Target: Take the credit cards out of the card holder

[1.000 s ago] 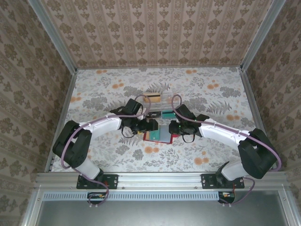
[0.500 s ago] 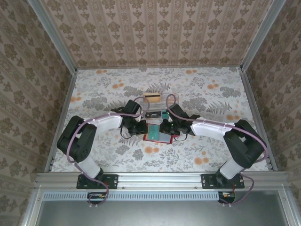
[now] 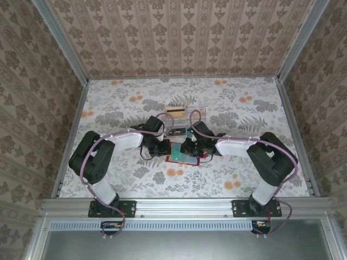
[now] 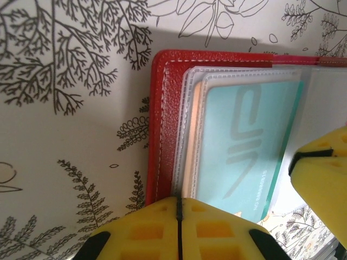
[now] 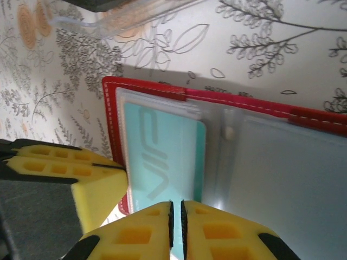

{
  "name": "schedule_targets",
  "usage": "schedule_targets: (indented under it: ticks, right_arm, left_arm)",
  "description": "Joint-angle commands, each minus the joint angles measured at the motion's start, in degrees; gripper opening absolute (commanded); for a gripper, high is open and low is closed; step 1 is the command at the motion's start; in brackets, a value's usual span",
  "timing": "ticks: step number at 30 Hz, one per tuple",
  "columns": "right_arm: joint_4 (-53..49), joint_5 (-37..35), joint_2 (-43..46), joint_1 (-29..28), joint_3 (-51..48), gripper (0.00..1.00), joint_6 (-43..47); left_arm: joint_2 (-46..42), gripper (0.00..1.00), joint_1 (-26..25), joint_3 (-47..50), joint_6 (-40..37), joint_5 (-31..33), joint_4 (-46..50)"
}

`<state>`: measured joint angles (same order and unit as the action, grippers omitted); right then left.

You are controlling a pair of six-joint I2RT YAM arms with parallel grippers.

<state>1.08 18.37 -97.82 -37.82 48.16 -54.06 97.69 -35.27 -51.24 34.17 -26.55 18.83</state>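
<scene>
Hiding part of the card holder (image 4: 160, 124): fingers (image 4: 141, 230).

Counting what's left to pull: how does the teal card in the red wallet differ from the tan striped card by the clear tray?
The teal plastic card sits in the clear sleeves of the red folding wallet; the tan dark-striped card lies outside, at the clear tray. Teal bears grey lettering, tan a dark stripe. Both: flat rectangles.
</scene>
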Motion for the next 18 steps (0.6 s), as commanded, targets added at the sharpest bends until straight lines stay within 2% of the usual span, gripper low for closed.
schedule_targets:
  ticks: [1,11,18]
  right_arm:
    - [0.1,0.5,-0.9,0.4,-0.8,0.17,-1.2]
    - [-0.5,-0.1,1.3,0.8,-3.0,0.18,-1.0]
    - [3.0,3.1,-1.6,1.0,-3.2,0.17,-1.9]
  left_arm:
    - [1.4,0.08,-0.4,0.0,-0.5,0.4,0.7]
    - [2.2,0.07,-0.7,-0.4,-0.4,0.5,0.9]
    - [2.5,0.07,-1.2,-0.5,-0.2,0.4,0.7]
